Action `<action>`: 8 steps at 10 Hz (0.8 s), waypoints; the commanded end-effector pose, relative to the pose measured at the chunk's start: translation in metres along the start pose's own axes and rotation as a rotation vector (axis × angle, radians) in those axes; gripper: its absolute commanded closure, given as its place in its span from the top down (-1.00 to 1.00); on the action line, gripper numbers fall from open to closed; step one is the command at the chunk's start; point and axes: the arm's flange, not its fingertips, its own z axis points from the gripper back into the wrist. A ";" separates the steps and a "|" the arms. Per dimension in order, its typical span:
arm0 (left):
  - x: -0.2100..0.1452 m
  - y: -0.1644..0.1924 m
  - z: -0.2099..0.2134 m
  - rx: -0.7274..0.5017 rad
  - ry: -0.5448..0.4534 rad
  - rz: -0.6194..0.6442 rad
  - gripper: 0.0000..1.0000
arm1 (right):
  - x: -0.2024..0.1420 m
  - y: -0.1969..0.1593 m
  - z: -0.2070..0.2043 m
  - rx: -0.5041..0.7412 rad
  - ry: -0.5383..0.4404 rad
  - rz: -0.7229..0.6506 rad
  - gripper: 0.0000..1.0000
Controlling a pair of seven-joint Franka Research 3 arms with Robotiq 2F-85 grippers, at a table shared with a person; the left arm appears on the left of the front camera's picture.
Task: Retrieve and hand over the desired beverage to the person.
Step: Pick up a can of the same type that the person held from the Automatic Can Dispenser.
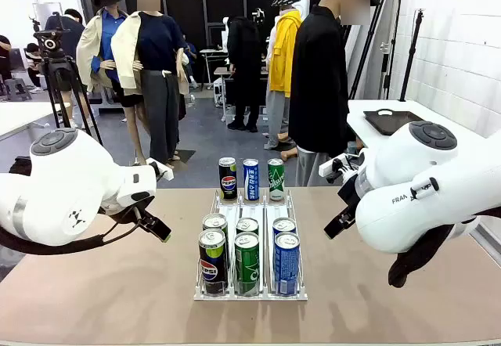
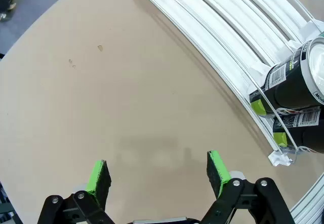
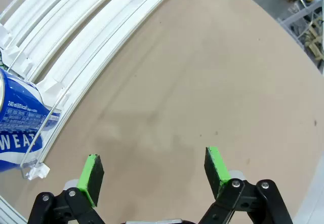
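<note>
Green-padded left fingers (image 2: 216, 165) stand wide apart over the bare table (image 2: 126, 92), holding nothing, with the white rack (image 2: 223, 36) and a black can (image 2: 298, 82) off to one side in the left wrist view; right fingers (image 3: 214, 164) gape just as wide above the table, equally empty, with a blue can (image 3: 15, 117) in the rack's end at the edge of the right wrist view; in the front view the left arm (image 1: 63, 197) and right arm (image 1: 423, 197) hang low on either side of the rack, neither touching a can; the rack has three lanes running away from the robot; at its near end a Pepsi can (image 1: 212, 261), a green can (image 1: 247, 264) and the blue can stand side by side against the front stop; just behind each sits a second can (image 1: 247, 225), mostly its top showing; the lanes beyond lie bare; at the far end a far Pepsi can (image 1: 228, 178), far blue can (image 1: 250, 179) and far green can (image 1: 275, 178) stand upright in a row; the person (image 1: 317, 88) stands past the table's far edge, right of middle, in a long black jacket, well apart from the cans and both arms
</note>
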 end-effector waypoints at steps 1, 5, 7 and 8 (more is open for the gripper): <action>0.000 0.000 0.000 0.000 0.000 0.000 1.00 | 0.000 0.000 0.000 0.000 0.000 0.000 1.00; 0.000 0.000 0.000 0.000 0.000 0.000 1.00 | 0.000 0.000 0.000 0.000 0.000 0.000 1.00; 0.000 0.000 0.000 0.000 0.000 0.000 1.00 | 0.000 0.000 0.000 0.000 0.000 0.000 1.00; 0.000 0.000 0.000 0.000 0.000 0.000 1.00 | 0.000 0.000 0.000 0.000 0.000 0.000 1.00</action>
